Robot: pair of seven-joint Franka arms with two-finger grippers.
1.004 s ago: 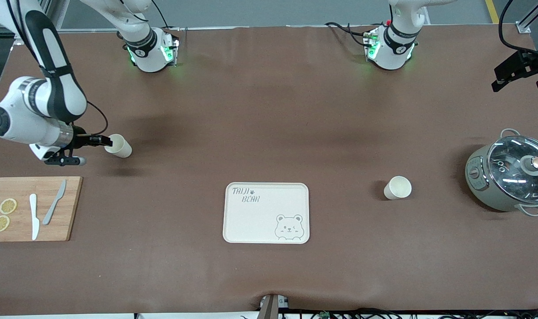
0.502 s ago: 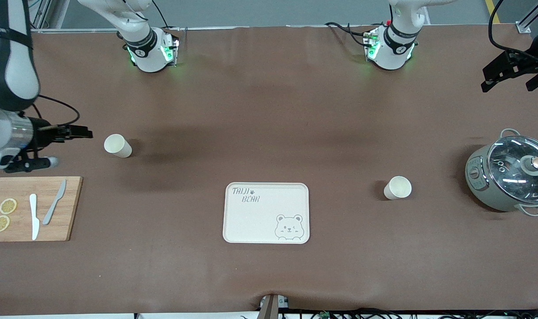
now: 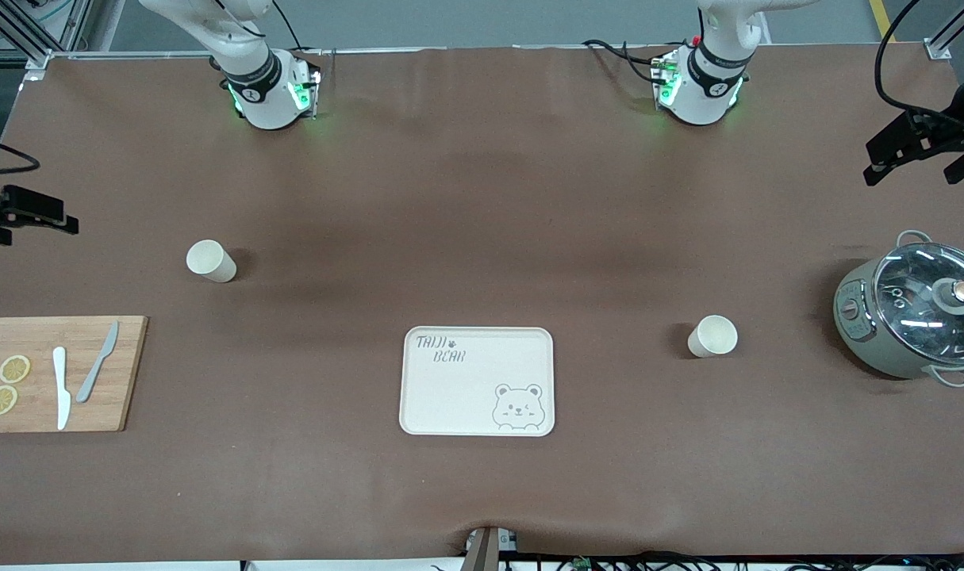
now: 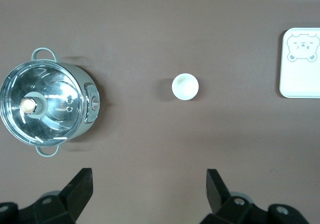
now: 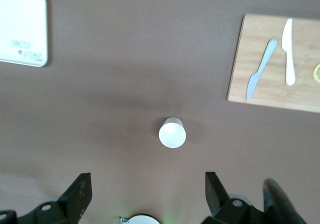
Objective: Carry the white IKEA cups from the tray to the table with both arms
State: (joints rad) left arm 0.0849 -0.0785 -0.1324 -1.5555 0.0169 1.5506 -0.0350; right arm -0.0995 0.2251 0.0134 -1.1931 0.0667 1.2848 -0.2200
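Two white IKEA cups stand upright on the brown table. One cup (image 3: 210, 261) (image 5: 172, 132) is toward the right arm's end, the other cup (image 3: 712, 335) (image 4: 185, 86) toward the left arm's end, beside the pot. My right gripper (image 3: 33, 214) (image 5: 147, 186) hangs open and empty, high over the table's edge at the right arm's end, well away from its cup. The left gripper (image 3: 914, 151) (image 4: 148, 184) is open too, holds nothing, and is raised over the left arm's end of the table.
A cream bear tray (image 3: 478, 381) lies mid-table, nearer the front camera than both cups. A grey-green pot with a glass lid (image 3: 914, 309) stands at the left arm's end. A wooden board (image 3: 57, 373) with two knives and lemon slices lies at the right arm's end.
The right gripper has let go of its cup and drawn back and up toward the table's end. That cup stays standing. The left gripper has barely shifted.
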